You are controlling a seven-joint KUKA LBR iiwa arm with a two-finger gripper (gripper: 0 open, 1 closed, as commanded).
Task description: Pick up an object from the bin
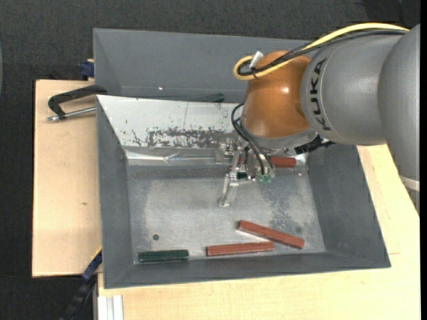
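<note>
My gripper point(227, 197) hangs over the bare bin floor near the middle, a little toward the back. A red-brown flat stick point(271, 234) lies slanted on the floor to the front right of it. A second red-brown stick point(239, 249) lies almost level along the front wall. A short red piece point(284, 162) shows just right of the gripper, partly hidden under the arm. None of these touches the gripper.
A dark green stick point(163, 256) lies in the front left corner along the front wall. A small dark speck point(155, 238) sits on the floor just above it. The arm and its orange cover hang over the back right of the bin.
</note>
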